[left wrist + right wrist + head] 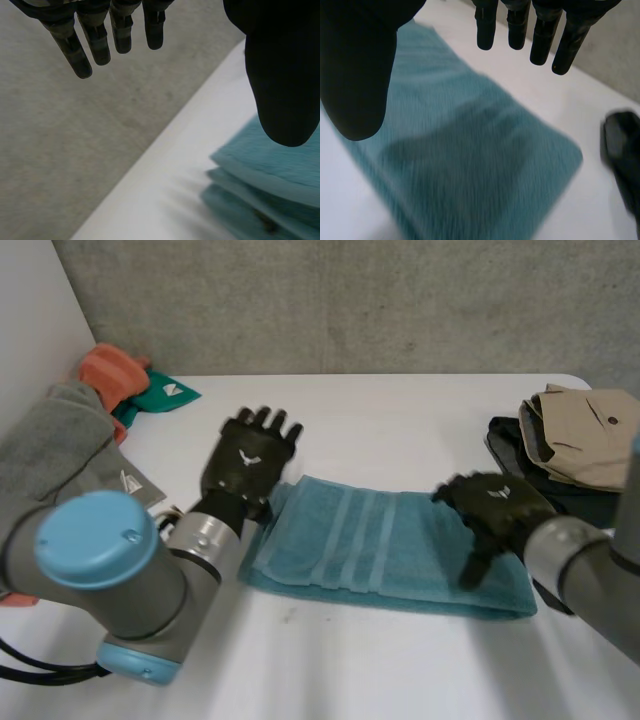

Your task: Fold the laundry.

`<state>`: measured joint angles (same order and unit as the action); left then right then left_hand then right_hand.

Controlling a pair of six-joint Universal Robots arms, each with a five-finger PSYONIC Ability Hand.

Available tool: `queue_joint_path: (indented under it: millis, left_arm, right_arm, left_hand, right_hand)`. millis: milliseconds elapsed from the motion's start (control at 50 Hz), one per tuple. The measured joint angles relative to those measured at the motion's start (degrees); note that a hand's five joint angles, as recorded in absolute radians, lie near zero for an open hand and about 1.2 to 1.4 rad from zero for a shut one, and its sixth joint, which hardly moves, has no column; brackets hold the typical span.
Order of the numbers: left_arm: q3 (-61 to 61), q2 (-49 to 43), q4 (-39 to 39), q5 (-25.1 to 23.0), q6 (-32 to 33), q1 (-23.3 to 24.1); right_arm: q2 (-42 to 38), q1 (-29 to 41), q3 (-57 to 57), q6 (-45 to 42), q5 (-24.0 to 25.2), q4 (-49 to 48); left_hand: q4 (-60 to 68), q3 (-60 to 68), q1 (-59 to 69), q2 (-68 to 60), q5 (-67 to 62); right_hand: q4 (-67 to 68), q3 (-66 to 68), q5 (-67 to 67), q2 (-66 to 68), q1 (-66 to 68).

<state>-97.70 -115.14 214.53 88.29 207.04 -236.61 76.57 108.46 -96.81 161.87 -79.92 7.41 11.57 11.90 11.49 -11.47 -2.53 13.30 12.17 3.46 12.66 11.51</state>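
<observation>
1 teal towel [380, 550] is laid flat on the white table [400, 420], near the middle of the table and toward the near edge. The towel is folded into a long rectangle running left to right. In the left wrist view, stacked layers are seen at its edge.

The left hand [250, 462] is positioned at the far left corner of the towel, just beside the cloth. Its fingers [70, 47] are held straight and spread, with the thumb set well apart from them. Nothing is held in this hand.

The right hand [497, 505] is positioned over the right end of the towel. In the right wrist view its fingers [542, 40] are held straight, the thumb is set wide of them, and nothing is gripped between them. Contact between this hand and the towel cannot be confirmed.

Other laundry is located at the 2 sides of the table. At the far left, a grey cloth [55, 445] is seen, with an orange cloth [108, 372] and a green cloth [165, 393] beyond it. At the far right, a beige garment [590, 435] is stacked on a dark garment [503, 445], well apart from the left pile and near the towel's right end.
</observation>
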Motion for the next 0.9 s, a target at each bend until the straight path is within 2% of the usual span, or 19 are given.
queue_joint_path:
  millis: [60, 80, 140, 260, 300, 360, 380, 400, 420, 480, 620, 660, 760, 820, 880, 900]
  left_arm:
    - [0.92, -2.57, -0.02, -0.4, 0.16, 0.74]
    - [2.11, -5.19, -0.06, -0.4, 0.39, 1.15]
    - [2.86, -6.65, -0.09, -0.25, 0.6, 1.27]
    - [4.86, -10.44, -0.14, 2.86, 3.73, 1.08]
    - [4.9, -10.82, -0.15, 4.06, 5.24, 0.91]
    - [4.67, -10.8, -0.16, 4.87, 6.41, 0.79]
    - [4.52, -10.71, -0.18, 5.08, 6.73, 0.76]
    - [4.46, -10.68, -0.18, 5.12, 6.79, 0.75]
    - [4.46, -10.68, -0.18, 5.12, 6.79, 0.75]
    - [3.78, -10.17, -0.22, 5.38, 7.23, 0.7]
    - [1.39, -5.96, -0.32, 5.23, 7.07, 0.42]
    - [0.77, -4.23, -0.31, 5.19, 6.97, -0.09]
    - [-1.98, 2.71, -0.34, 5.12, 6.75, -3.67]
    - [-3.46, 5.88, -0.35, 5.13, 6.67, -5.58]
    - [-4.38, 7.6, -0.34, 5.18, 6.49, -6.51]
    - [-4.7, 8.15, -0.34, 5.24, 6.31, -6.75]
  right_arm:
    - [1.4, -2.24, -5.2, -0.87, 0.45, -2.83]
    - [2.33, -4.09, -10.3, -1.99, 1.02, -6.38]
    - [2.65, -5.06, -13.31, -2.83, 1.34, -8.81]
    - [2.33, -7.65, -20.16, -5.58, 1.57, -16.12]
    - [2.09, -8.64, -21.06, -6.23, 1.49, -17.59]
    - [1.8, -10.37, -21.69, -7.41, 1.44, -19.07]
    - [1.73, -10.97, -21.77, -7.92, 1.44, -19.41]
    - [1.71, -11.19, -21.79, -8.13, 1.45, -19.51]
    - [1.71, -11.19, -21.79, -8.13, 1.45, -19.51]
    - [1.62, -12.77, -21.78, -10.38, 1.51, -20.06]
    - [1.78, -12.99, -18.65, -18.71, 1.01, -20.36]
    - [1.8, -11.89, -16.91, -20.7, 0.69, -20.28]
    - [1.31, -2.81, -7.84, -26.4, -0.71, -19.92]
    - [-0.45, 6.11, -0.6, -29.09, -1.38, -19.62]
    - [-2.14, 10.72, 2.65, -30.47, -1.31, -19.54]
    - [-4.34, 15.12, 5.24, -31.88, -0.84, -19.42]
  left_hand:
    - [0.03, 0.01, 0.09, -0.04, 0.0]
    - [0.06, 0.01, 0.14, -0.11, 0.0]
    - [0.06, 0.01, 0.14, -0.11, 0.0]
    - [0.05, 0.01, 0.13, -0.12, 0.0]
    - [0.05, 0.01, 0.13, -0.11, -0.01]
    - [0.05, 0.01, 0.13, -0.11, 0.0]
    - [0.05, 0.01, 0.13, -0.11, 0.0]
    - [0.05, 0.01, 0.13, -0.11, 0.0]
    - [0.05, 0.01, 0.13, -0.11, 0.0]
    - [0.03, 0.01, 0.11, -0.1, 0.0]
    - [0.0, 0.01, 0.0, 0.0, 0.0]
    - [0.0, 0.01, 0.0, 0.0, 0.0]
    - [0.0, 0.01, 0.0, 0.0, 0.0]
    - [0.0, 0.0, 0.0, 0.0, 0.0]
    - [0.0, 0.01, 0.0, 0.0, 0.0]
    - [0.0, 0.0, 0.0, 0.0, 0.0]
  right_hand:
    - [0.11, 0.29, 0.22, 0.12, 0.22]
    - [0.12, 1.62, 0.94, 0.11, 0.23]
    - [0.14, 1.96, 1.31, 0.14, 0.29]
    - [8.61, 9.93, 8.02, 8.46, 7.37]
    - [15.29, 16.68, 14.36, 16.11, 13.31]
    - [18.43, 19.84, 17.38, 19.26, 15.59]
    - [29.37, 30.62, 28.09, 30.91, 23.31]
    - [35.79, 37.41, 34.53, 36.92, 26.74]
    - [35.79, 37.41, 34.53, 36.92, 26.74]
    - [51.56, 52.7, 49.66, 51.6, 36.56]
    - [54.81, 55.34, 52.16, 53.23, 39.47]
    - [54.82, 55.34, 52.16, 53.23, 40.68]
    - [54.83, 55.34, 52.23, 53.22, 40.86]
    - [54.83, 55.34, 52.66, 53.23, 40.86]
    - [54.83, 55.34, 52.66, 53.23, 40.86]
    - [54.83, 55.34, 52.66, 53.23, 40.86]
